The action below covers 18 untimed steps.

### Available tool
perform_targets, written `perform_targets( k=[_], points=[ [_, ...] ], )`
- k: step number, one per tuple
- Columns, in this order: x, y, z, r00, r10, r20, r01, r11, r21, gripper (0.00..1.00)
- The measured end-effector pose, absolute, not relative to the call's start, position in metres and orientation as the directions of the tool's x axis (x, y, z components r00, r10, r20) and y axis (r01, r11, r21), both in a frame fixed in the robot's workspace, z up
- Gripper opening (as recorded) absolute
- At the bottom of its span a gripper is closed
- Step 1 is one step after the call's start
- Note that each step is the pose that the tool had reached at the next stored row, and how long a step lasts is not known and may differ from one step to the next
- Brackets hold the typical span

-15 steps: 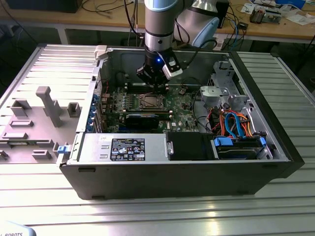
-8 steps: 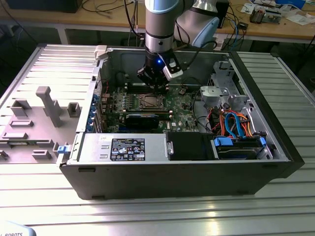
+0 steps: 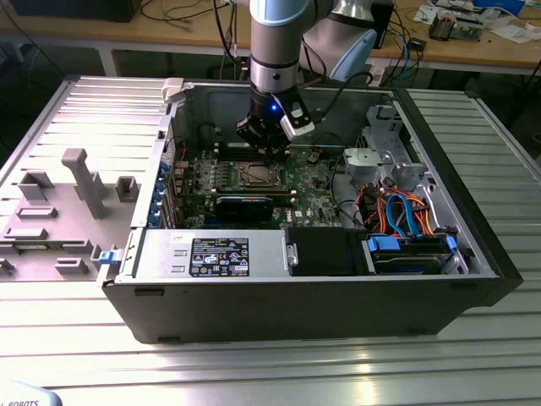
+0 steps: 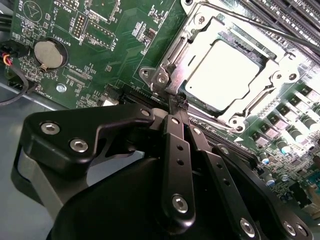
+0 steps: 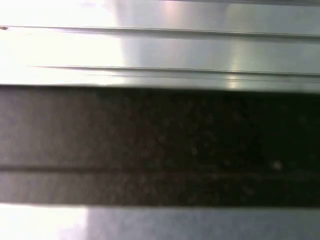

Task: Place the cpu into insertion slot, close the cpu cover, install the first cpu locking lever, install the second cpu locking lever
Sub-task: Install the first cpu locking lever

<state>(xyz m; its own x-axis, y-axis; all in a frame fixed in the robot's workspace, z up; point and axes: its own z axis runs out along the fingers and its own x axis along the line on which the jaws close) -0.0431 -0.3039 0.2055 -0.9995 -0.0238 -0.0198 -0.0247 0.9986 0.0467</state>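
Silvery-grey square cpu [image 4: 231,74] sits flat in the insertion slot [image 4: 287,60], the square socket with a silvery metal rim on the green motherboard [image 4: 107,45]. Over it the cpu cover [image 4: 200,37], a thin metal frame with an open window, lies closed, its frame edges bordering the chip's bright top. A thin metal locking lever [image 4: 272,27] runs along the side of the socket away from the pincer.

In the second wrist view the black gripper [image 4: 178,106] has its two slim fingers [image 4: 176,135] drawn together with no visible gap, clenched on nothing that can be made out. Their tips rest right at a corner of the socket frame, just beside the cover; whether they touch it I cannot tell. A round silver coin battery [image 4: 46,53] lies on the board, well apart from the socket.

In the exterior view the arm's gripper [image 3: 269,152] reaches down into an open dark-grey computer case [image 3: 296,296], directly above the socket [image 3: 258,175]. The case lies on a ribbed metal table [image 3: 279,364]. On the exterior view's left a grey tray of moulded fixtures [image 3: 59,203] rests on the table. Behind, a wooden workbench [image 3: 473,46] carries cables and small parts.
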Motion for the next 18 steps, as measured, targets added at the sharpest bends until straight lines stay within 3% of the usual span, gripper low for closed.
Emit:
perform_targets(
  k=[18],
  points=[
    [-0.0419, -0.3038, 0.2053, -1.0, -0.024, -0.02, -0.025, 0.999, 0.043, 0.11]
  ],
)
